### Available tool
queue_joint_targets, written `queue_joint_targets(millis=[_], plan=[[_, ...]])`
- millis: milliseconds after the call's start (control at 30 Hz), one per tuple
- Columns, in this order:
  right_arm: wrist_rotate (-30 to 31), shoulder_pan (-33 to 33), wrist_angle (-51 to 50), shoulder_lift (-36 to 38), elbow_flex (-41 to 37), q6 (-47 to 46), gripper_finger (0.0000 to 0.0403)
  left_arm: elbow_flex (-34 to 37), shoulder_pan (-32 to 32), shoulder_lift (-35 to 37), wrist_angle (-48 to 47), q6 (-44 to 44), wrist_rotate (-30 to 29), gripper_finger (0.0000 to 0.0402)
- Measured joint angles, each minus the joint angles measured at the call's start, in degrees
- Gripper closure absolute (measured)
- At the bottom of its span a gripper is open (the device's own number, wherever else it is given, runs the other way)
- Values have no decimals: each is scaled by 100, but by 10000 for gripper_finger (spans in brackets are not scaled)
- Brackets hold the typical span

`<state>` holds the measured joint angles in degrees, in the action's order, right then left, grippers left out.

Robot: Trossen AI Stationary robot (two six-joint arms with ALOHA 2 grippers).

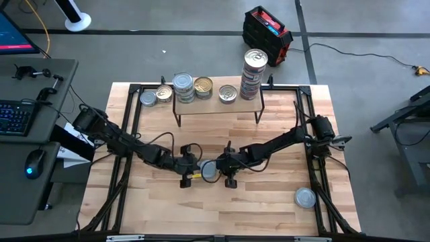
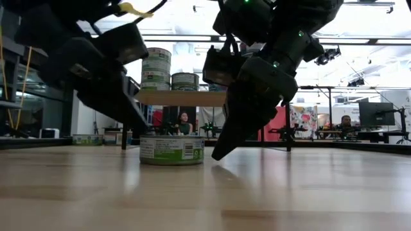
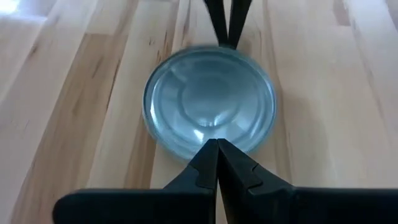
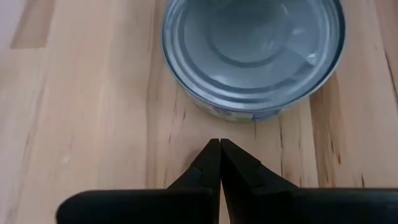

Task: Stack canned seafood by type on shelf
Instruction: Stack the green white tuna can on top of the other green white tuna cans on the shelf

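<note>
A silver-lidded can (image 1: pixel 209 169) with a green and white label (image 2: pixel 171 149) stands flat on the table's middle, between my two grippers. My left gripper (image 1: pixel 200 169) is shut, with its tip at the can's left rim. My right gripper (image 1: pixel 220 167) is also shut. Its tip (image 4: pixel 219 143) is low over the wood just right of the can, with a gap between them. The shelf (image 1: pixel 216 103) stands at the far middle. It bears a tall can stack (image 1: pixel 254 70), two short stacks (image 1: pixel 183 87) and one single can (image 1: pixel 203 87) (image 1: pixel 228 93). My left gripper sets its shut fingertips (image 3: pixel 217 149) against the can's upper rim (image 3: pixel 186 148) on the side toward the table's left. The fingers slant down from the left. The can stands upright with its base on the table.
Two more cans (image 1: pixel 148 98) (image 1: pixel 163 93) stand on the table left of the shelf, and a silver-lidded can (image 1: pixel 306 197) sits near the right front corner. Bare wood lies in front of the grippers. A desk with a keyboard (image 1: pixel 13 115) stands off the table's left.
</note>
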<state>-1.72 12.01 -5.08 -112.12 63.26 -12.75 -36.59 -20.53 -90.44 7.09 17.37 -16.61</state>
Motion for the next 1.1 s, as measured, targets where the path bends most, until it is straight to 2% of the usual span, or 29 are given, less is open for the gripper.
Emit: queue_joint_targets(millis=[567, 767, 900, 1000, 1100], plan=[[34, 2, 313, 0, 29, -171, 403, -28, -18, -432, 401, 213, 28, 402], [-121, 142, 247, 178, 405, 190, 403, -21, -54, -429, 340, 359, 42, 402], [15, 112, 280, 306, 697, 385, 403, 40, -153, -503, 80, 367, 193, 402], [7, 82, 191, 258, 877, 538, 403, -28, -252, -448, 314, 437, 167, 402], [1, 80, 257, 293, 1016, 676, 403, 4, -342, -479, 168, 631, 136, 402]])
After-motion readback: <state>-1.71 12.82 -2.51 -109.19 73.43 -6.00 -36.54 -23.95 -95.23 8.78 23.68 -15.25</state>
